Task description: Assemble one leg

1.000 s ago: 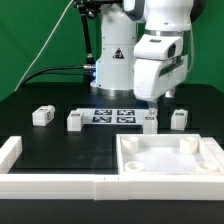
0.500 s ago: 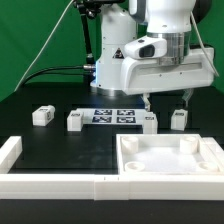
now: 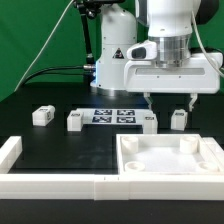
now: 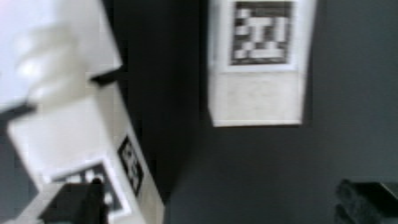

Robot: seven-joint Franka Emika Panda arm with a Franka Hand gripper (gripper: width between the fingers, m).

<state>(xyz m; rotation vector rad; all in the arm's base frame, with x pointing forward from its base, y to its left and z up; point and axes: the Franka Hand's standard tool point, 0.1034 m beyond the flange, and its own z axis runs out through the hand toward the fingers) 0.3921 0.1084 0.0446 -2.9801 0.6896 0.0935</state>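
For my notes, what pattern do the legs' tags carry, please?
Black and white blocks, clearest on the leg in wrist view.

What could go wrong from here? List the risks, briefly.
1. The open gripper hangs over two legs lying close together; one finger looks lined up above the leg on the exterior view's left, so descending may strike it.
2. Closing could also nudge the other leg.

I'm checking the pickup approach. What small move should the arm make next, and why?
Probably slide the open gripper sideways until it is centred over one leg, before any lowering. It seems to hang empty above the gap between the rightmost leg in the exterior view and the neighbouring leg, lined up on neither.
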